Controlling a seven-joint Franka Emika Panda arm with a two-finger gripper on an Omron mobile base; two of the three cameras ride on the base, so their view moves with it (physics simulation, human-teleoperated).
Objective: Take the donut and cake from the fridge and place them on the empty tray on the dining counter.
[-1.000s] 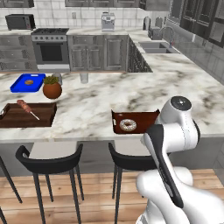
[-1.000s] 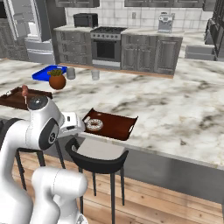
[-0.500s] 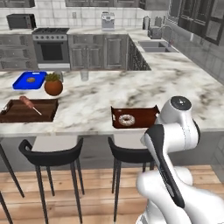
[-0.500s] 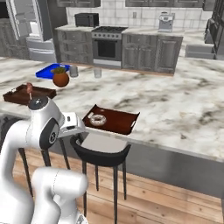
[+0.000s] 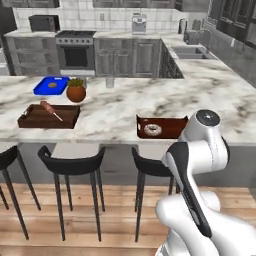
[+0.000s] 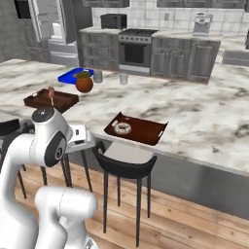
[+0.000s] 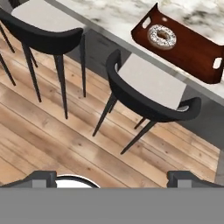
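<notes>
The whole scene is shifted by base driving; the glazed ring donut (image 7: 162,36) on the reddish-brown rimmed tray (image 7: 192,54) is seen beyond the wide-open, empty gripper (image 7: 111,178).

The gripper (image 7: 111,177) is held above the floor (image 7: 52,140), before the dining counter (image 7: 118,17). Ahead of it a stool (image 7: 151,89) is set; beyond that, the tray (image 7: 192,52) lies on the counter, the donut (image 7: 162,36) in it.
</notes>
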